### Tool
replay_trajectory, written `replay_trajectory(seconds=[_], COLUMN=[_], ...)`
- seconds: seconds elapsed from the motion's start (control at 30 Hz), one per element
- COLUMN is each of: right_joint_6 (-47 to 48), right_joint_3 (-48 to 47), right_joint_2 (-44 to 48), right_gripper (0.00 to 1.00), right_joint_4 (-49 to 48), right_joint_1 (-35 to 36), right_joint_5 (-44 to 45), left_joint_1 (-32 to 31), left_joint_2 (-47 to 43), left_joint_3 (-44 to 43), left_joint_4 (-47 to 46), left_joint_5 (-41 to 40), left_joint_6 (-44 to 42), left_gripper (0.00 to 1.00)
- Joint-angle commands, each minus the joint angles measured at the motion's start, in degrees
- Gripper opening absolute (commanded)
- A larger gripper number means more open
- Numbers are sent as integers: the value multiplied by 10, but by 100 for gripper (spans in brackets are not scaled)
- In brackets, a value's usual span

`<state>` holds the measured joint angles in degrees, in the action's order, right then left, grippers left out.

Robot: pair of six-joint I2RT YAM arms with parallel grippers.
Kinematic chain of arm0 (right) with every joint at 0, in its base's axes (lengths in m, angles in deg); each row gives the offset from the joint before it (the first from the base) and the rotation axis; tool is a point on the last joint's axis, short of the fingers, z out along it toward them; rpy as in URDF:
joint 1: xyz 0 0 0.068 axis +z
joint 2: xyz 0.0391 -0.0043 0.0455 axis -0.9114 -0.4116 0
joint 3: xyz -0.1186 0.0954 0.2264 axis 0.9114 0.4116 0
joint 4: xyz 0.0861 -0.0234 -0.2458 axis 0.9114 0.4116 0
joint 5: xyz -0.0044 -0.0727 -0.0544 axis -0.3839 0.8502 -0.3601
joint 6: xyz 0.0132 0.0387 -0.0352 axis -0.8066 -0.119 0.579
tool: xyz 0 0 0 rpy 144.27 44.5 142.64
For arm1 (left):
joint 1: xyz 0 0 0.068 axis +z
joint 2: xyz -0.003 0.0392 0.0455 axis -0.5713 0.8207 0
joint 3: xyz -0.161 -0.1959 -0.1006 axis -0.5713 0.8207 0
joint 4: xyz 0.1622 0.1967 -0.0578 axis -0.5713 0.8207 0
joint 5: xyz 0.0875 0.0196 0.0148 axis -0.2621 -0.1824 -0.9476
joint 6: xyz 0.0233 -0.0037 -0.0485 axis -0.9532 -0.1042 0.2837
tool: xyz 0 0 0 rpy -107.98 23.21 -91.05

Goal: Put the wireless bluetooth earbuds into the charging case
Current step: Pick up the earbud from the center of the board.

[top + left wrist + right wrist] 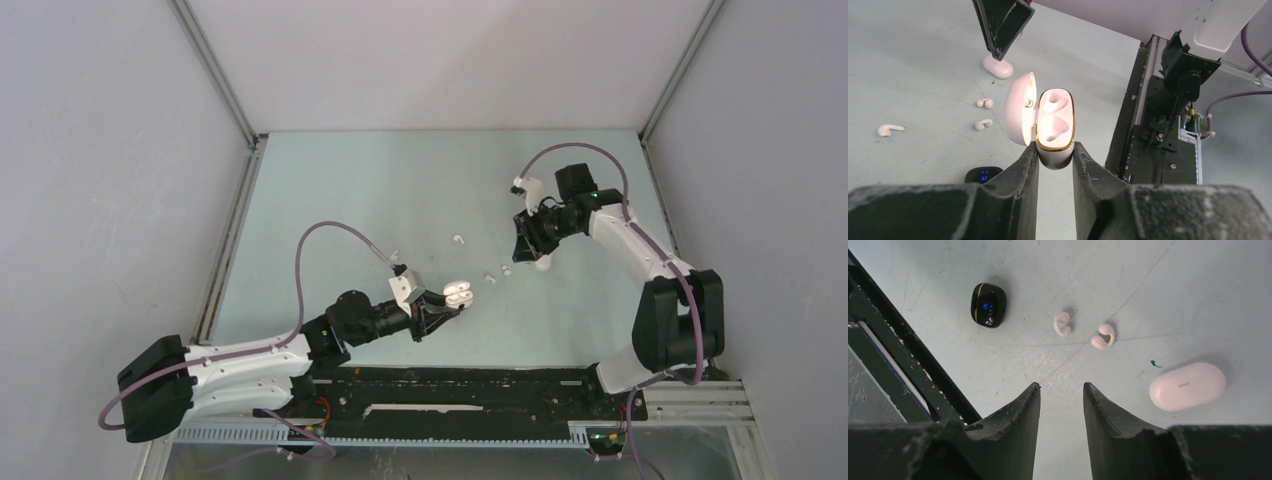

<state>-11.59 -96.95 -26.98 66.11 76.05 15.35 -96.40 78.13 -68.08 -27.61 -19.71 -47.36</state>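
Observation:
My left gripper (443, 308) (1054, 150) is shut on an open white charging case with a gold rim (1054, 122) (458, 293), held above the table. Its lid (1020, 114) is swung open and both sockets are empty. Two small white clip-style earbuds (1062, 323) (1102, 336) lie on the table between the arms; they also show in the left wrist view (984, 103) (982, 124) and the top view (490, 277) (506, 270). My right gripper (523, 248) (1061, 386) is open and empty, hovering just above and beyond these earbuds.
A closed white case (1188, 386) (543, 262) lies beside the right gripper. A black case with a blue display (988, 305) (983, 175) lies near the left gripper. A white stemmed earbud (889, 130) (459, 239) lies farther out. A black rail (450, 385) runs along the near edge.

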Motion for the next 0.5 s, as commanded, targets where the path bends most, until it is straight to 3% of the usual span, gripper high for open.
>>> replay_trajectory(seconds=[0.0, 0.17, 0.47], right_joint_6=[-16, -14, -95], right_joint_3=[-51, -125, -292], right_joint_2=[-47, -122, -283], right_gripper=[39, 39, 45], right_joint_4=[-37, -49, -29], right_joint_1=[33, 77, 136], right_joint_5=[33, 75, 133], left_joint_1=[8, 8, 8], left_joint_2=[-28, -48, -91], left_joint_3=[5, 3, 0], left_joint_4=[-9, 14, 56], left_joint_5=[-29, -35, -45], left_joint_6=[12, 17, 18], left_gripper=[0, 0, 0])
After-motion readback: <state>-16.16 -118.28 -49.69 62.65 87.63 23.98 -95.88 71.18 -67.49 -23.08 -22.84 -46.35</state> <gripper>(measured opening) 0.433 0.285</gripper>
